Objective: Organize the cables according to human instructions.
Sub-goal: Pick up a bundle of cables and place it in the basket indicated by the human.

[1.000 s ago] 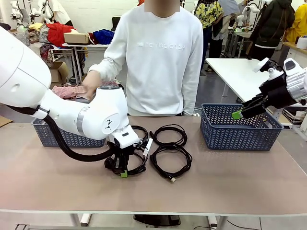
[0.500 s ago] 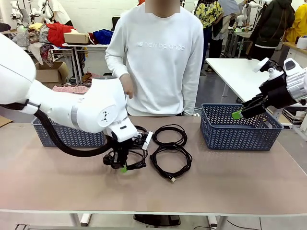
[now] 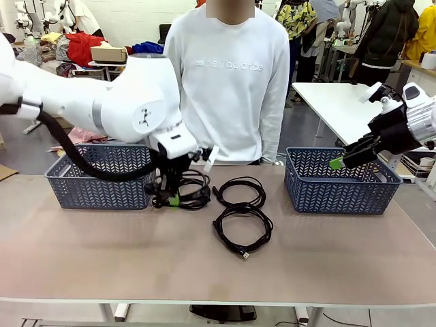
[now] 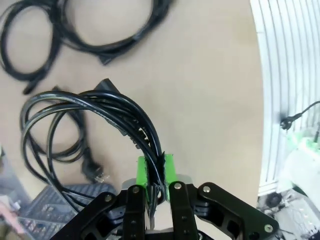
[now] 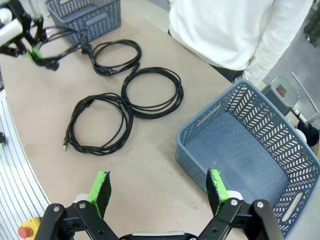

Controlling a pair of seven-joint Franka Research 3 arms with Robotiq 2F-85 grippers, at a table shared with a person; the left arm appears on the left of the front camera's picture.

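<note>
1. The left gripper (image 4: pixel 156 172) has its green pads pressed together on a bundle of strands of the held cable (image 4: pixel 112 102).
2. This black coil hangs from the pinch, raised off the table (image 3: pixel 204 279), just beside the right end of the left basket (image 3: pixel 95 184).
3. The second cable (image 5: pixel 137 55) lies flat on the table below and behind the raised coil, near the same basket.
4. The third cable (image 3: pixel 240 180) lies at mid-table on the far side, in front of the person (image 3: pixel 231 82) in a white sweatshirt.
5. The fourth cable (image 3: pixel 270 231) lies just beside the third, on the side nearer the robot. One small plug end points toward the near edge.
6. The right gripper (image 5: pixel 159 187) has its fingers spread wide with nothing between them. It hovers above the right basket (image 3: pixel 340 191), well apart from all four coils.
7. Both baskets are blue lattice-walled bins. The right wrist view shows bare floor inside the right one.
</note>
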